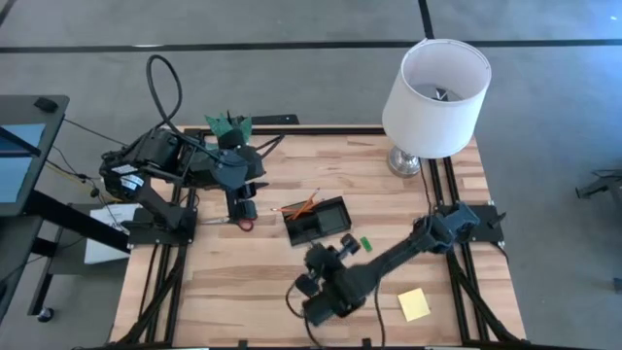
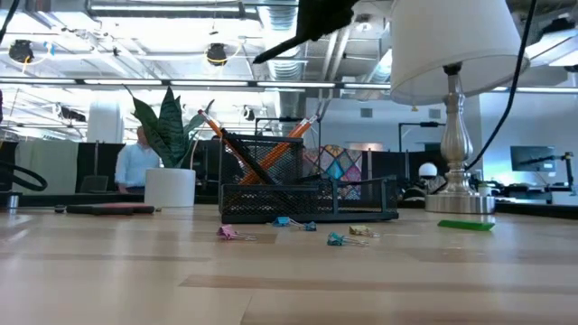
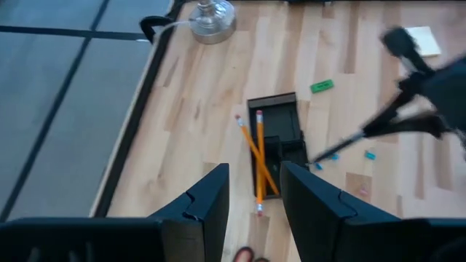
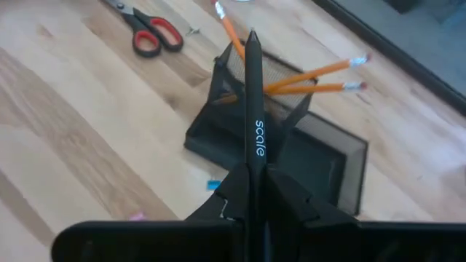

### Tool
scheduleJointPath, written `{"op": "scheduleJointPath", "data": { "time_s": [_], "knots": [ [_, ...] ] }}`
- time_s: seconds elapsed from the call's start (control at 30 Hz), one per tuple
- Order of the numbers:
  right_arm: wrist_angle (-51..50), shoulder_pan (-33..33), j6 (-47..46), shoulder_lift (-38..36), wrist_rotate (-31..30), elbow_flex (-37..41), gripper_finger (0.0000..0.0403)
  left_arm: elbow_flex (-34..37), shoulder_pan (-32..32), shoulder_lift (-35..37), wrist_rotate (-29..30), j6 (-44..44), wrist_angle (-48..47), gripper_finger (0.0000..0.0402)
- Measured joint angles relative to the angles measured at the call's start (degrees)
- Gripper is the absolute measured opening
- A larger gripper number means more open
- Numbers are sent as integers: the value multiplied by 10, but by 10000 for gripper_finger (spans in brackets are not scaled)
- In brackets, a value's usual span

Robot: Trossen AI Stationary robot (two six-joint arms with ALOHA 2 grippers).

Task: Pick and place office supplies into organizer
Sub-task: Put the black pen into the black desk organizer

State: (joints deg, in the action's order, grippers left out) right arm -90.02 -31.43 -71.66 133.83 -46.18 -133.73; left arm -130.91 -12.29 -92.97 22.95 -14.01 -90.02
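Note:
The black mesh organizer (image 1: 317, 222) sits mid-table, with orange pencils (image 4: 313, 73) leaning out of its upright cup. My right gripper (image 4: 255, 182) hovers just near of it, shut on a black pen (image 4: 253, 102). The red-handled scissors (image 1: 239, 223) lie flat to the organizer's left. My left gripper (image 3: 255, 193) is open above them and touches nothing. A green block (image 1: 365, 243) lies right of the organizer. The yellow sticky pad (image 1: 413, 304) lies near the near right corner. Tiny clips (image 2: 339, 239) lie near of the organizer. My right gripper pinches the black pen between its two fingers at the rear part of the barrel (image 4: 256, 156). The pen runs forward along the fingers. It is lifted clear of the table, and its tip (image 4: 252, 35) points over the organizer's mesh cup.
A white-shaded lamp (image 1: 435, 89) stands at the far right corner and a potted plant (image 1: 228, 124) at the far edge, left of centre. Bare wood shows along the near left part of the table (image 1: 224, 301). A person (image 2: 140, 162) is in the room behind.

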Motion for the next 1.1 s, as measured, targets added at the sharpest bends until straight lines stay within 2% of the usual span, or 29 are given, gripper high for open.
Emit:
{"op": "scheduleJointPath", "data": {
  "time_s": [0.2,0.37,0.67,0.87,1.1],
  "knots": [
    [0,42,92,-59,73,0,22,0,0,0,-16,-1,0,122],
    [0,80,153,-80,137,0,21,0,0,0,-15,0,0,122],
    [0,141,230,-69,234,0,25,0,0,0,-15,1,0,122],
    [0,178,263,-71,268,0,20,0,0,0,-16,1,0,122],
    [1,219,313,-71,390,0,28,0,0,0,-16,9,0,122]
  ]
}}
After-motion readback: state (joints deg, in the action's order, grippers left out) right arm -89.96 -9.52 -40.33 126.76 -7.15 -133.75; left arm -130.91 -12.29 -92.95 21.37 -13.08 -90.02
